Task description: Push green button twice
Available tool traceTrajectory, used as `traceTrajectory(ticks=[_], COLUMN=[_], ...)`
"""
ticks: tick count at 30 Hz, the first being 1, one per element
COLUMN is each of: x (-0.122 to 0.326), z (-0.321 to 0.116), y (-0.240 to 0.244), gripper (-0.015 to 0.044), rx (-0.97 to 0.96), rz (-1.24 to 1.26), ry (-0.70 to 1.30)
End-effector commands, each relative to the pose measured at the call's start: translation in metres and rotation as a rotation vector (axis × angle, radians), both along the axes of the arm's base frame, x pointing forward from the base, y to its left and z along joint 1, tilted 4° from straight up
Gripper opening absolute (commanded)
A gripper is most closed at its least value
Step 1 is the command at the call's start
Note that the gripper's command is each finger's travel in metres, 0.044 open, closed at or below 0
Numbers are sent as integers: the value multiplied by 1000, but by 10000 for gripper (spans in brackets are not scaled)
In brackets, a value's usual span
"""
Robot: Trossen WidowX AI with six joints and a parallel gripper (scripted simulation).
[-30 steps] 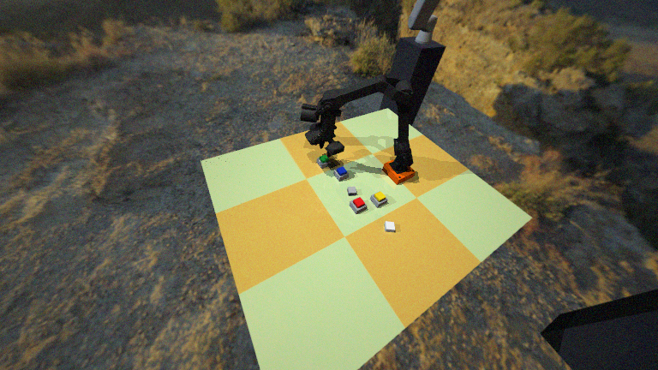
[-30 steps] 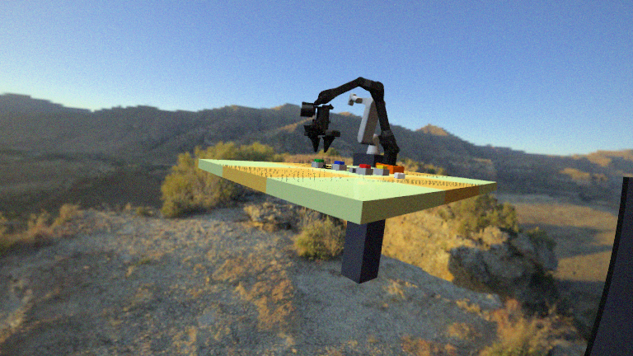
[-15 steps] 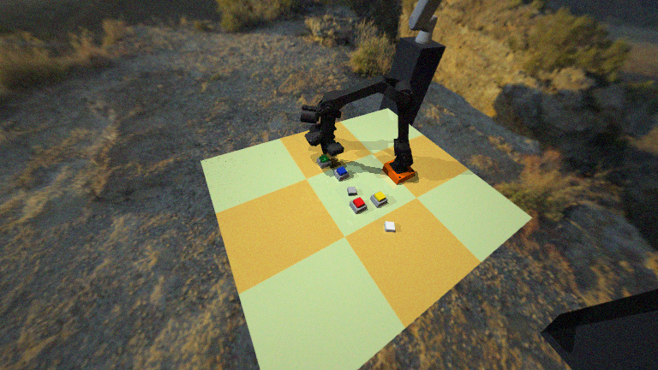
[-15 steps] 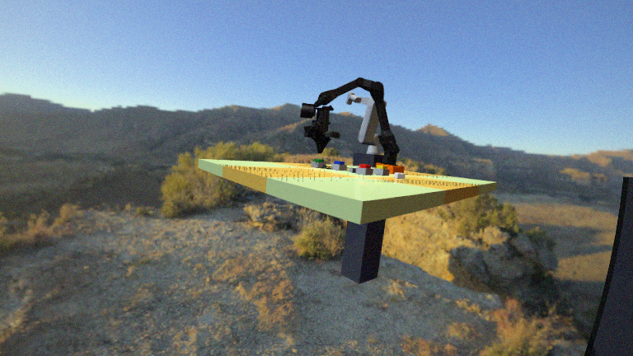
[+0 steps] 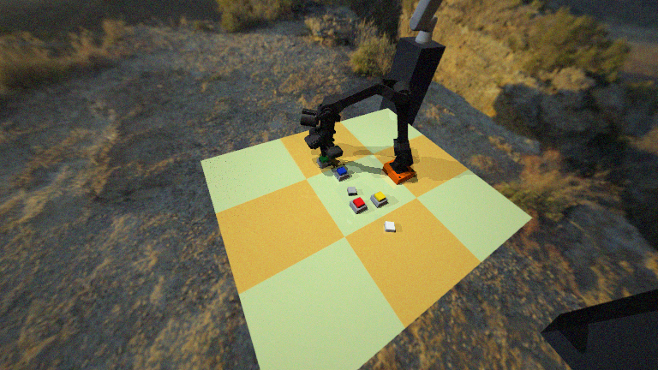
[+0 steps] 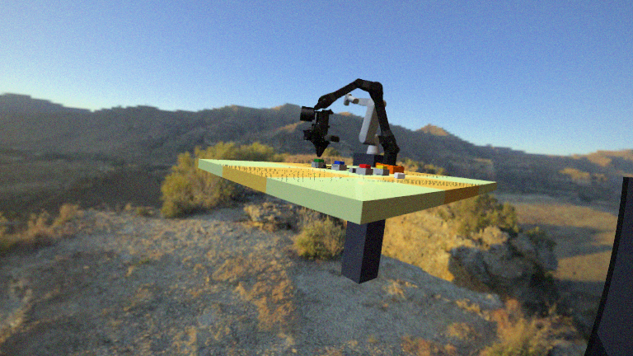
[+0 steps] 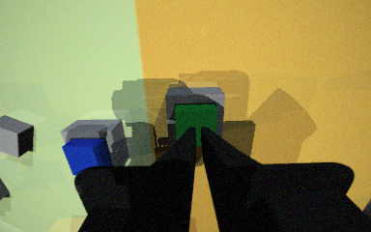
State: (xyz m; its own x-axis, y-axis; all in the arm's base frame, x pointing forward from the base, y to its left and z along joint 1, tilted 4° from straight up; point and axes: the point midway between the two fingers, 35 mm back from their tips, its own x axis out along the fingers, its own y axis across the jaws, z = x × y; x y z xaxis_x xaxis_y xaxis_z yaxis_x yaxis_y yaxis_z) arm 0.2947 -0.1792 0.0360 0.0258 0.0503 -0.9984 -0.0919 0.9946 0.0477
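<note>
In the wrist view the tool (image 7: 198, 131), its fingers closed together with nothing between them, covers the near edge of the green button (image 7: 195, 120); whether the tips touch the cap cannot be told. At 9 o'clock a grey block (image 7: 15, 135) is cut by the left edge, and the tool's body hides the bottom of the blue button (image 7: 86, 154). From the top, the tool (image 5: 327, 156) overlaps the green button (image 5: 323, 159), leaving only a sliver of green.
</note>
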Motion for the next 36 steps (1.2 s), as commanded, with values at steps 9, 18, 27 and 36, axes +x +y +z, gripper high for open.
traceTrajectory(ticks=[9,18,27,36], x=[-2,-2,-2,-2], z=[-19,-19,-19,16], y=[2,2,2,0], gripper=[20,20,20,20], rx=[4,4,4,4], rz=[-4,-4,-4,-4], ry=[14,14,14,14])
